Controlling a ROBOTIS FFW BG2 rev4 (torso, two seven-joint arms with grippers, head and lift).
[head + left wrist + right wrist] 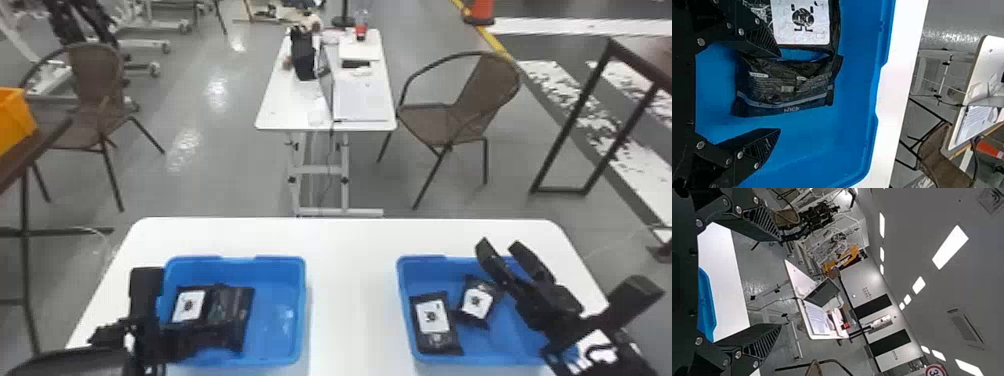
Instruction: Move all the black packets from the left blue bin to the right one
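Note:
Over the left side of the left blue bin [280, 320] is my left gripper [146, 320]. That bin holds a labelled black packet [189, 306] beside a darker packet [230, 312]. In the left wrist view my left gripper [779, 94] is open, its fingers on either side of the darker packet [789, 84]; the labelled packet [803, 23] lies beyond one finger. My right gripper [501, 246] stands open above the right blue bin [406, 280], which holds two labelled packets [434, 320] [477, 301]. Nothing sits between the fingers of the right gripper [779, 282] in its wrist view.
Both bins stand on a white table [355, 300], with a strip of tabletop between them. Farther off are another white table [290, 110] with a laptop, brown chairs [465, 105] [95, 75] and an orange container [15, 117] at the far left.

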